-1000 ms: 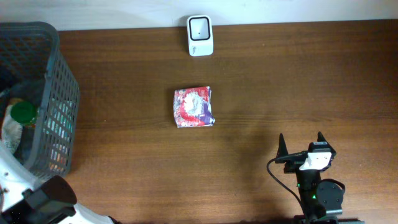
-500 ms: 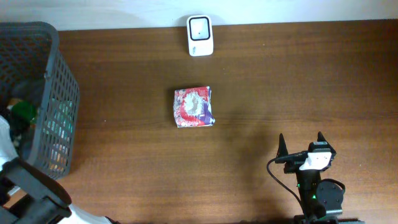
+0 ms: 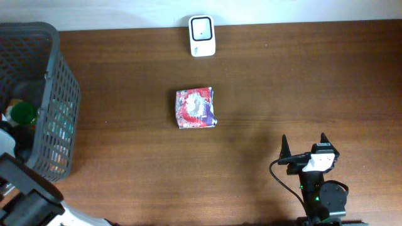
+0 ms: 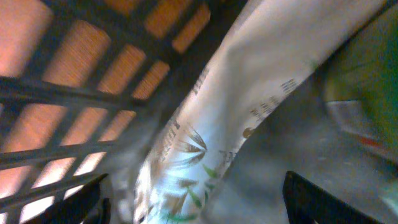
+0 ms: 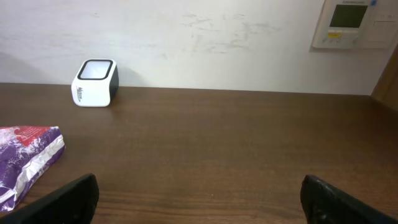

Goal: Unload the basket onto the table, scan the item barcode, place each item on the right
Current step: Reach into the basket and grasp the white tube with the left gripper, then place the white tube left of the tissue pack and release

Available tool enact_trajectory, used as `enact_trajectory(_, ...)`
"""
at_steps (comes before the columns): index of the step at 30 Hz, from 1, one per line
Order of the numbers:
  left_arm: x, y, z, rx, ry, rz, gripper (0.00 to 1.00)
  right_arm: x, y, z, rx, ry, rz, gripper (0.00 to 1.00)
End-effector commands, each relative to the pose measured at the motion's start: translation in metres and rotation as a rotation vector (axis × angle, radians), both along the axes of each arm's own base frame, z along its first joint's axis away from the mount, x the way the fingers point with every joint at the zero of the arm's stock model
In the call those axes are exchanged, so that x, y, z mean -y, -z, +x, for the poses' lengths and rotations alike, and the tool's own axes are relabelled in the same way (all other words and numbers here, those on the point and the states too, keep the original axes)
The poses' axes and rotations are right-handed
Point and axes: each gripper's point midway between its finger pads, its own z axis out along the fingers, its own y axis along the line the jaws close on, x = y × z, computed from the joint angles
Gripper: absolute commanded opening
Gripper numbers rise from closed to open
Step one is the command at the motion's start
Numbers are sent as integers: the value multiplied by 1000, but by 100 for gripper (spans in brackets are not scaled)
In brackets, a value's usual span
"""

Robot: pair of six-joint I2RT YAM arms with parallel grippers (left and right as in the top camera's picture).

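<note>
A grey lattice basket (image 3: 59, 94) is being shown standing at the left edge of the table (image 3: 282, 81), and the left tool (image 4: 198, 208) is being held inside it. In the left wrist view its dark fingers (image 4: 326, 199) are being shown well apart at the two lower corners. A white packet (image 4: 249, 93), printed with green leaves and small lettering, is being framed between them. That packet is not yet being pinched; the tool is only being held spread around it. Something green (image 4: 367, 68) is being glimpsed just beside the packet on its right, too blurred to be named. Orange-brown is being shown through the basket's bars. From overhead a green cap (image 3: 24, 113) is being shown inside the basket.

A crumpled red and purple packet (image 3: 196, 108) is being shown lying flat near the middle of the table, apart from both tools. The white scanner (image 3: 201, 36) is being shown standing at the far edge, close to the wall and well apart from that packet.

The right tool (image 3: 303, 140) is being held over the near right part of the table, spread wide with nothing between its fingers. In its own wrist view the scanner and one end of the red and purple packet are being seen ahead on the left, and a pale wall panel (image 5: 351, 23) with a small display is being seen at the upper right
</note>
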Motion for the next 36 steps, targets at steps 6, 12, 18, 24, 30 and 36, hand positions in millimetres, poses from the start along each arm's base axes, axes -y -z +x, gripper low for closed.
enact_trajectory(6, -3, 28, -13, -2, -15, -90, 0, 3, 4, 0, -5, 17, 5, 99)
enact_trajectory(12, 6, -127, -11, 346, -130, 94, 0, 3, 4, 0, -5, 17, 5, 98)
enact_trajectory(18, 68, -321, -17, 878, 39, 321, 0, 3, 4, 0, -5, 17, 5, 99)
enact_trajectory(24, 215, -397, 36, 1313, 460, -90, 0, 3, 4, 0, -5, 17, 5, 99)
enact_trajectory(30, 374, -335, 73, 1078, 754, -525, 0, 3, 4, 0, -5, 17, 5, 98)
enact_trajectory(36, 436, -160, 101, 476, 635, -529, 0, 3, 4, 0, -5, 17, 5, 99)
